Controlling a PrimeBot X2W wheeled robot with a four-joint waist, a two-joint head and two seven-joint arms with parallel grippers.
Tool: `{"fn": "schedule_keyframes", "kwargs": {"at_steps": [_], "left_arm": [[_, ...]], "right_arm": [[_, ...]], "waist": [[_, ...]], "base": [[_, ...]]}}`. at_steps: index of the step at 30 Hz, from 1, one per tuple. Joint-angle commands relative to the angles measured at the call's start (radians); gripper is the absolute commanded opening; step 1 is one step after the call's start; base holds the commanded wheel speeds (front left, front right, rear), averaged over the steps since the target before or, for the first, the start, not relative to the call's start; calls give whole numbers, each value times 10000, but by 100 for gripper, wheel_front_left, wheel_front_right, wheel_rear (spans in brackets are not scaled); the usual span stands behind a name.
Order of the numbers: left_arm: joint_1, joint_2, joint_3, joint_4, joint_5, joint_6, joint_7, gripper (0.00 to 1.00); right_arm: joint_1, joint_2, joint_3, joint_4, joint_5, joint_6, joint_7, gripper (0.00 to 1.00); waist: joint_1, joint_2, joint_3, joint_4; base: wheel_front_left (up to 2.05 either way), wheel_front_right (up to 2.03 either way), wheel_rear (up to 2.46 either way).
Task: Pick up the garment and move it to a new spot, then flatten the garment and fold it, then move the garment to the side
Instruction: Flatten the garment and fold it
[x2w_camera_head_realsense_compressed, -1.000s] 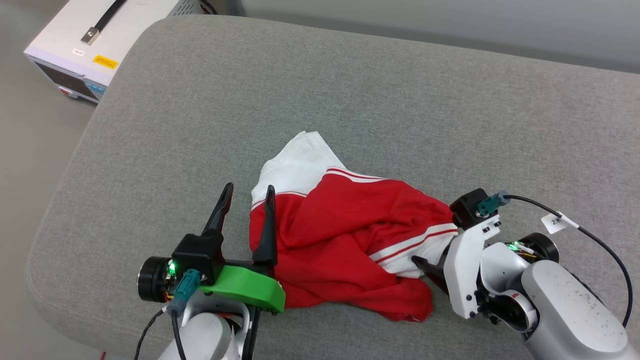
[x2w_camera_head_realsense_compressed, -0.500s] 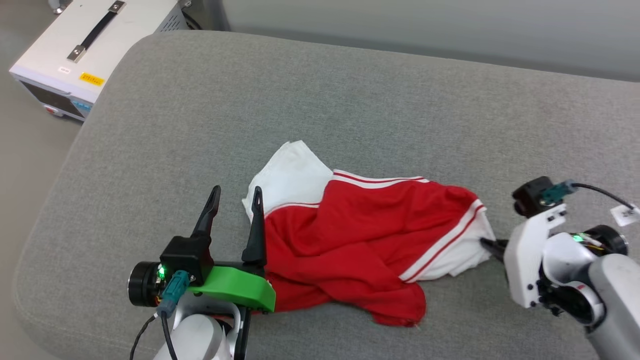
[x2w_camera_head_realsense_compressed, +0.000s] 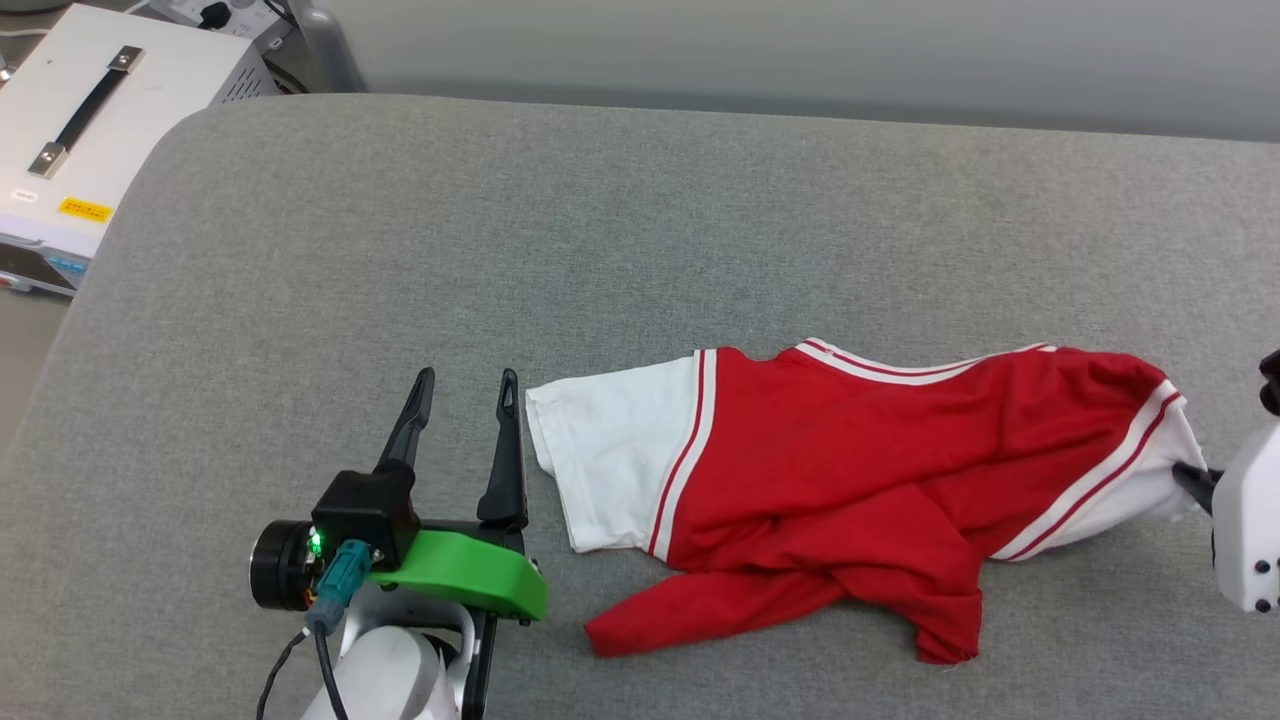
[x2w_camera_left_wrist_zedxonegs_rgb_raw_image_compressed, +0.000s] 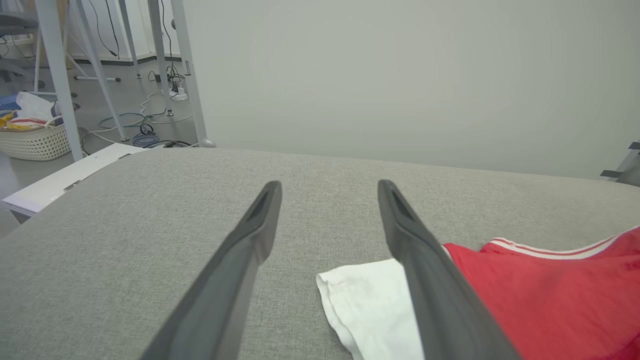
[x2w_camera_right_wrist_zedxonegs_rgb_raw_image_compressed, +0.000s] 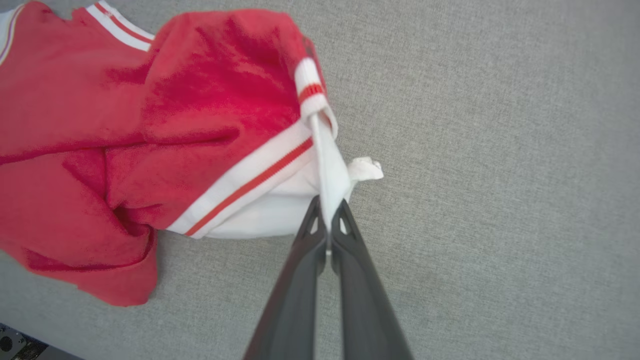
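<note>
Garment (x2w_camera_head_realsense_compressed: 850, 450): 1 red T-shirt w/ 2 white short sleeves, lying plain red side up on a wide grey cushion (x2w_camera_head_realsense_compressed: 600, 220). It stretches from the middle of the cushion out toward the robot's right edge, rumpled, w/ 1 long red fold trailing along the near side. Red-and-white striped trim runs along the neckline & where each sleeve joins the body.

Sleeve no. 1 (x2w_camera_head_realsense_compressed: 610, 460) lies flat, toward the robot's left. Sleeve no. 2 (x2w_camera_head_realsense_compressed: 1150, 480) is bunched at the far right end.

2 grippers in sight. The left gripper (x2w_camera_head_realsense_compressed: 469, 375) sits well above the cushion just beside sleeve no. 1, its 2 dark fingers spread wide w/ only bare grey fabric btwn them. From the left wrist cam the left gripper (x2w_camera_left_wrist_zedxonegs_rgb_raw_image_compressed: 329, 183) points across the cushion at a plain pale wall, & the garment (x2w_camera_left_wrist_zedxonegs_rgb_raw_image_compressed: 550, 300) sits at the lower right, partly behind 1 finger.

The right gripper (x2w_camera_head_realsense_compressed: 1185, 472) is at the frame's right edge. From the right wrist cam the right gripper (x2w_camera_right_wrist_zedxonegs_rgb_raw_image_compressed: 328, 202) has both fingers pressed together on a pinch of white sleeve cloth, w/ a small tuft poking out beside the tips; the rest of the garment (x2w_camera_right_wrist_zedxonegs_rgb_raw_image_compressed: 150, 125) spreads away to that view's left.

Off the cushion's far left corner: 1 white box (x2w_camera_head_realsense_compressed: 150, 90) w/ 1 black handle & 1 yellow label. Beyond, on the floor: 1 pale woven basket (x2w_camera_left_wrist_zedxonegs_rgb_raw_image_compressed: 30, 142) & loose cables.
</note>
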Motion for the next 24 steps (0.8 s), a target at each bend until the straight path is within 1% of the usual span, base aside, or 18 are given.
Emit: {"fn": "schedule_keyframes", "kwargs": {"at_steps": [1,4,8,9,10,11,18,21,24], "left_arm": [[-3,-49,23,36,114,-71,-59,100],[-63,-95,41,89,123,-120,-59,100],[-184,-164,-2,153,175,-151,-59,100],[-213,-164,11,170,183,-161,-59,100],[-228,-159,21,194,188,-167,-59,100],[-241,-158,32,223,188,-172,-59,100],[-120,-136,79,378,158,-168,-59,100],[-29,-66,141,448,94,-169,-59,100],[89,10,204,498,29,-135,-34,100]], "right_arm": [[180,128,-103,177,-100,-9,41,0],[190,424,-226,875,-42,-9,-125,0],[9,751,-210,1802,-156,-9,-888,0],[-58,861,-213,2033,-68,-9,-1151,14],[-112,895,-196,2176,-69,-9,-1393,36],[-148,907,-155,2341,-118,-9,-1660,100],[-81,1100,-382,2901,-328,-9,-3706,100],[123,1258,-532,2868,-519,-9,-4554,100],[340,1512,-587,2617,-720,-9,-5641,100]], "waist": [[0,-1,84,-65],[0,-1,253,-121],[0,-1,499,-144],[0,-1,545,-158],[0,-1,574,-167],[0,-1,594,-179],[0,-1,368,-283],[0,-1,199,-354],[0,-1,13,-454]], "base": [[0,0,0],[0,0,0],[0,0,0],[0,0,0],[0,0,0],[0,0,0],[0,0,0],[0,0,0],[0,0,0]]}}
